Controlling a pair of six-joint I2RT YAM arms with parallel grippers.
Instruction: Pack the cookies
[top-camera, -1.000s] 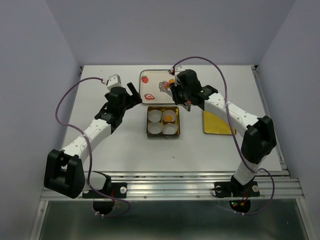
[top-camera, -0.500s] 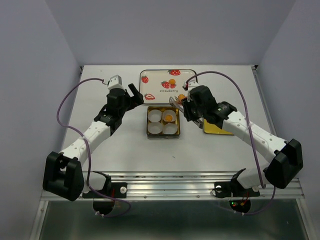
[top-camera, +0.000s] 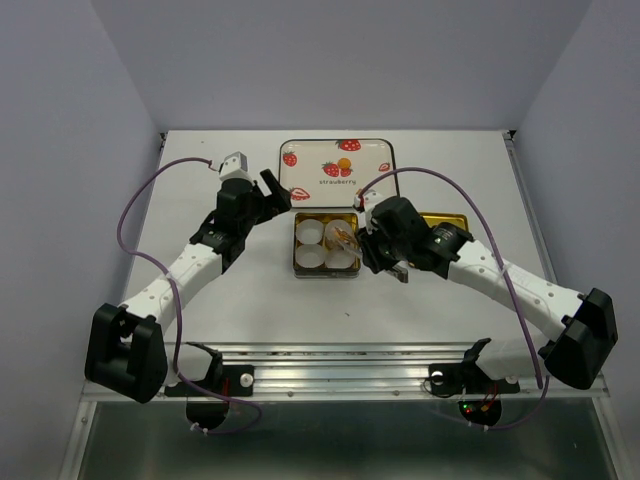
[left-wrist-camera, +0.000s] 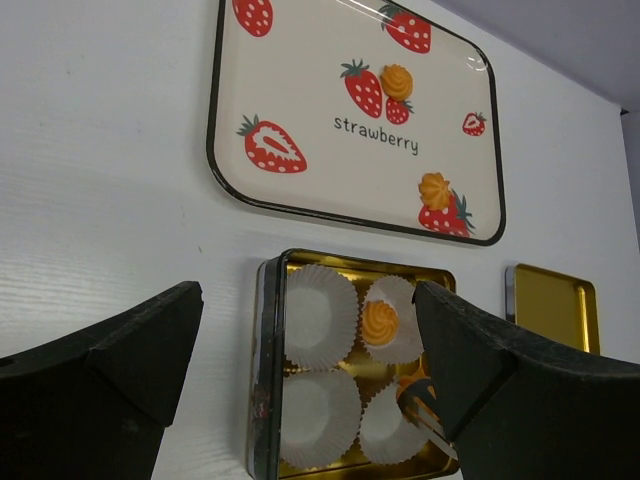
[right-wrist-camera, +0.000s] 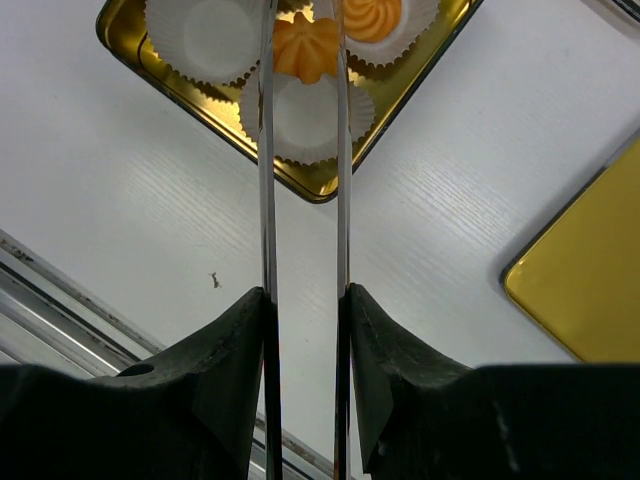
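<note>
My right gripper (top-camera: 346, 240) pinches a small orange-yellow flower-shaped cookie (right-wrist-camera: 307, 45) above the near-right white pleated paper cup (right-wrist-camera: 305, 118) in the square gold tin (top-camera: 298, 268). My left gripper (top-camera: 277, 192) hangs open. If I release off-centre, the cookie may land on the cup's rim.

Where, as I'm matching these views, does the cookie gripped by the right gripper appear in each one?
Top external: held cookie mid-frame, over the right side of the tin.
Left wrist: held cookie lower right, over the tin's right side.
Right wrist: held cookie top centre.
Shared landmark: gold lid, lying right of the tin in all three.
</note>
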